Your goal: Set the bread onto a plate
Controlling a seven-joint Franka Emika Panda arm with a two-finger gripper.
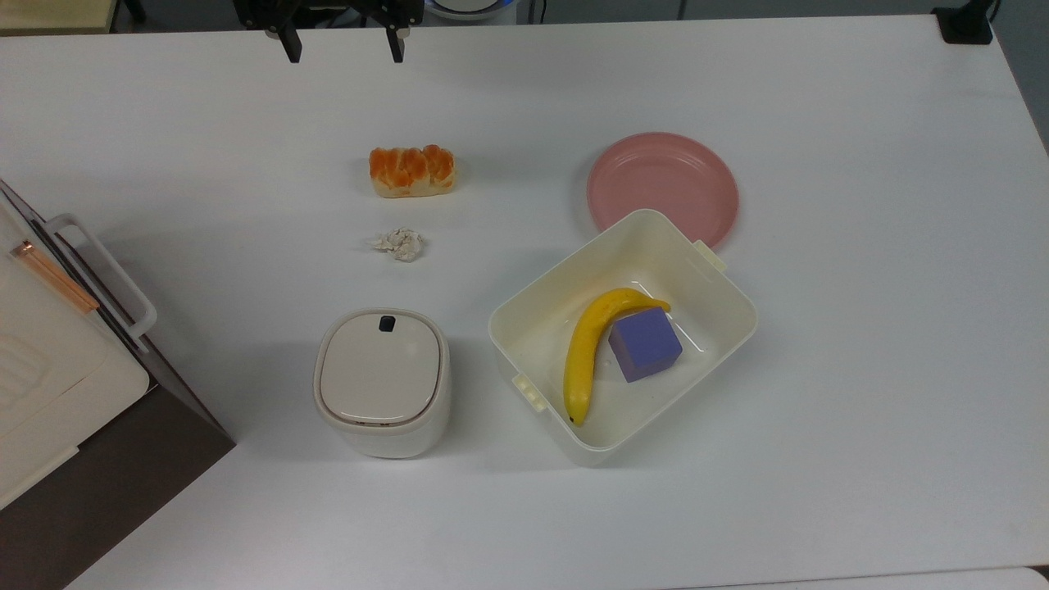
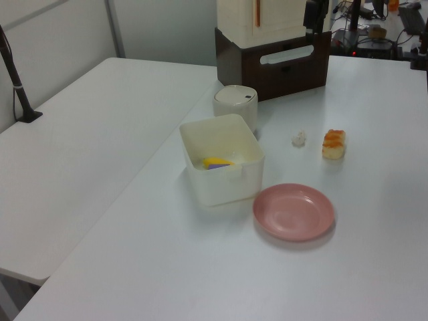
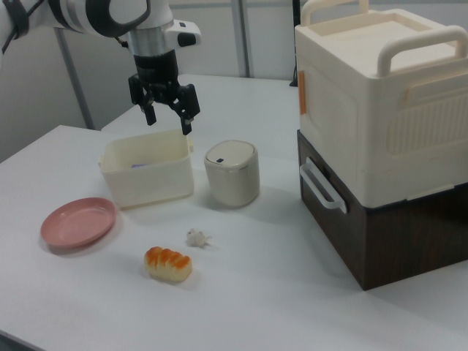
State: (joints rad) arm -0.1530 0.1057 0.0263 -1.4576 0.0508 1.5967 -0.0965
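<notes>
The bread point(image 1: 411, 170) lies on the white table, a small loaf with a glossy orange-brown top and pale sides; it is also seen in the left view point(image 2: 334, 144) and the right view point(image 3: 168, 264). The pink plate point(image 1: 662, 187) sits bare to the top view's right of the loaf, its near rim partly behind the cream tub, and appears as well in the side views point(image 2: 293, 212) point(image 3: 78, 221). My gripper point(image 1: 343, 49) hangs open and holding nothing high above the table's far edge, well away from the bread; in the right view the gripper point(image 3: 168, 122) is above the tub.
A cream tub point(image 1: 721, 283) holds a banana point(image 1: 586, 348) and a purple cube point(image 1: 645, 344). A crumpled paper ball point(image 1: 399, 243) lies just below the bread. A lidded cream bin point(image 1: 382, 381) and a large cream box on a dark brown base point(image 3: 380, 139) stand at the top view's left.
</notes>
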